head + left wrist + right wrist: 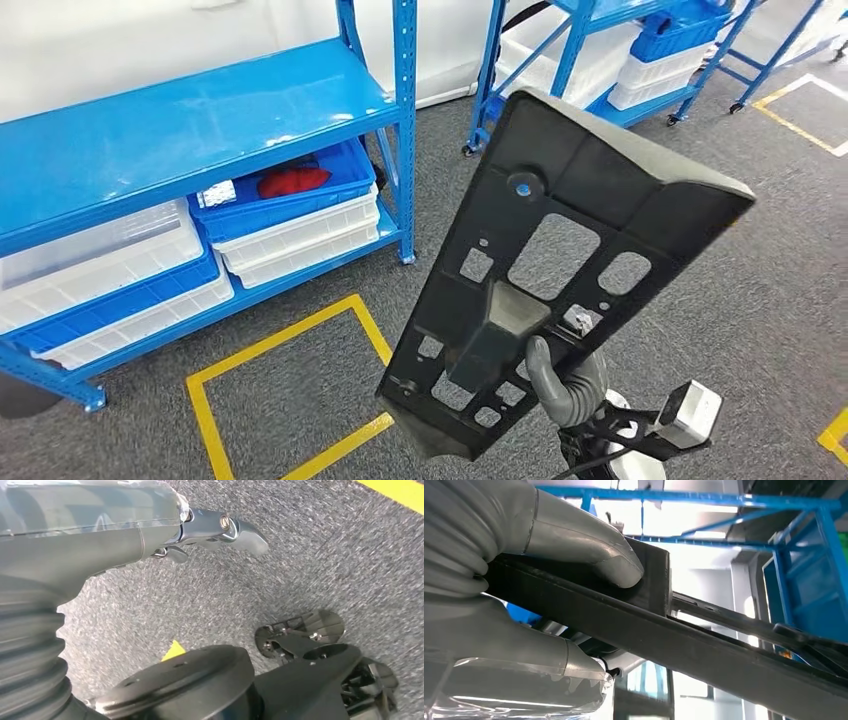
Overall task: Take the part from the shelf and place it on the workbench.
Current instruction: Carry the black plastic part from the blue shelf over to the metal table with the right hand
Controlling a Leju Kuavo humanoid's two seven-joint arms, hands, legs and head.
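Stacked white and blue storage bins (290,225) sit on the lower level of a blue steel rack, one blue bin holding a red item (292,181). A second blue rack (600,50) with more bins stands farther back on wheels. Yellow tape (290,385) marks a rectangle on the grey carpeted floor (760,300) beside the racks.

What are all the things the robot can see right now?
Black plastic panel with cut-out holes: one, black, held up over the grey carpet.
Blue metal shelf rack: three, blue, one on the left, two behind.
Blue and white plastic bins: several, stacked on the low shelves.
Red item: one, inside a blue bin.
Yellow floor tape: yellow, squares on the carpet.
Right hand: grey, grips the panel's lower end.
Left hand: hangs above the carpet, holds nothing.
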